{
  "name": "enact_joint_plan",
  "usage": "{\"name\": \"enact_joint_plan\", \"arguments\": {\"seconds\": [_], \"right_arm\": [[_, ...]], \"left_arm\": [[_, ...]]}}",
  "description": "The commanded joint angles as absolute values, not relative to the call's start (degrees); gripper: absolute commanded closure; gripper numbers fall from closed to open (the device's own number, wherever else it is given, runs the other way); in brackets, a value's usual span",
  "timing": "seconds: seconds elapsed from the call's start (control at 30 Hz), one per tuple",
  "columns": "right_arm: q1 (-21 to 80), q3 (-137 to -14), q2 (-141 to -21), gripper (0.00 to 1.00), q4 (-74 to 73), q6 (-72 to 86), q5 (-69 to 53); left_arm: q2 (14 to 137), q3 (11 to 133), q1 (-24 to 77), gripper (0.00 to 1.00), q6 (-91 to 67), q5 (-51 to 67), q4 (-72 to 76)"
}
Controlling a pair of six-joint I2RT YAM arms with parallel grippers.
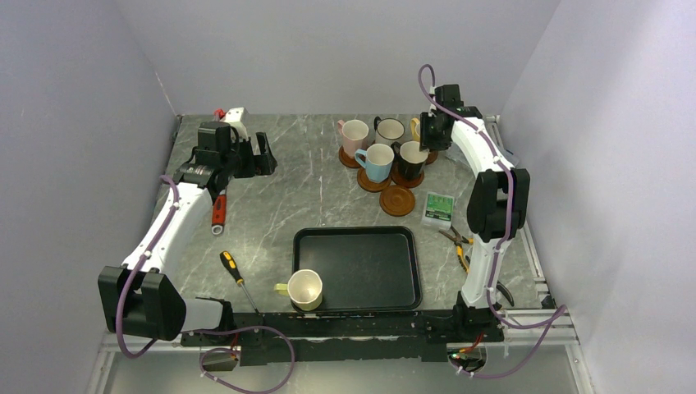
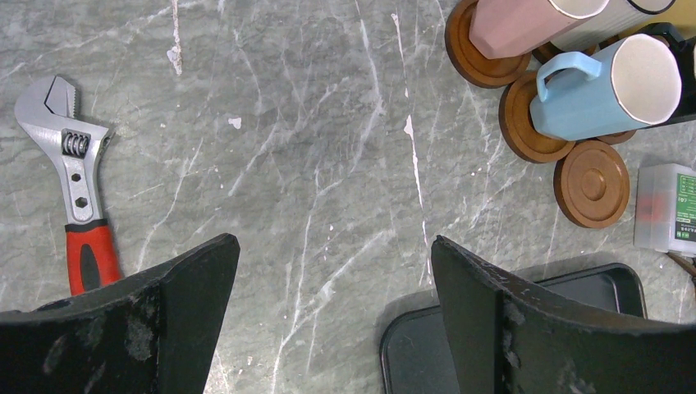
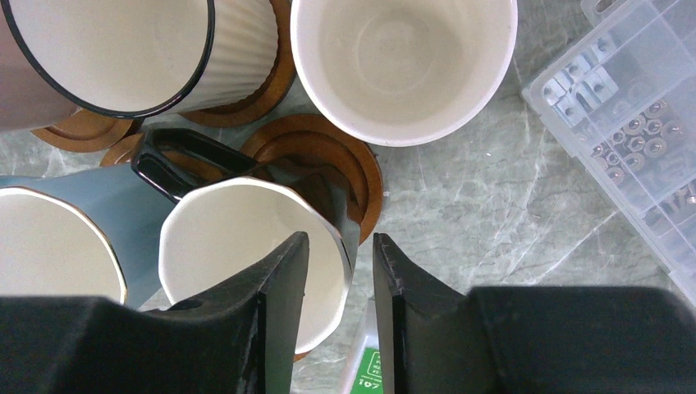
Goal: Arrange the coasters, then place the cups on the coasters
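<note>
Five cups stand grouped on coasters at the back: pink [image 1: 353,131], white ribbed [image 1: 390,130], yellow [image 1: 416,125], light blue [image 1: 377,160] and a dark-sided cup [image 1: 412,156]. One coaster [image 1: 398,199] lies bare in front of them. A pale yellow-green cup [image 1: 305,289] sits at the near left corner of the black tray [image 1: 386,271]. My right gripper [image 3: 339,240] is open. It straddles the rim of the dark-sided cup [image 3: 222,246], one finger inside and one outside, with a gap on each side of the wall. My left gripper [image 2: 334,240] hangs wide open and empty over bare table.
A red-handled wrench [image 1: 218,212] and a screwdriver [image 1: 236,275] lie on the left. A green-labelled box [image 1: 438,208] and pliers [image 1: 457,244] lie right of the tray. A clear parts box [image 3: 632,107] sits beside the cups. Walls close in on three sides.
</note>
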State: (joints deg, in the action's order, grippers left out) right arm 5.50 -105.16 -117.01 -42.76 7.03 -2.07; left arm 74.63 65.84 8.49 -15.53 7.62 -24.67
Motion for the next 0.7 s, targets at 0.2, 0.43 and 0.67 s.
{"name": "enact_joint_plan", "arguments": {"seconds": [0.2,0.43,0.67], "right_arm": [[5.75,-107.19,-110.63,0.46,-42.85,7.61,-0.1],[7.77,-105.13,-102.59,0.4,-43.02,8.26,2.2],[17.09,-100.31,-92.4,0.36,-44.51,6.53,6.06]], "left_arm": [[73.91,66.42,8.44,0.07,-14.64,6.86,-23.42],[73.85,66.37,8.36,0.07,-15.13,7.33,-23.32],[74.38,66.33,7.96,0.07,-15.9,8.88,-22.97]]}}
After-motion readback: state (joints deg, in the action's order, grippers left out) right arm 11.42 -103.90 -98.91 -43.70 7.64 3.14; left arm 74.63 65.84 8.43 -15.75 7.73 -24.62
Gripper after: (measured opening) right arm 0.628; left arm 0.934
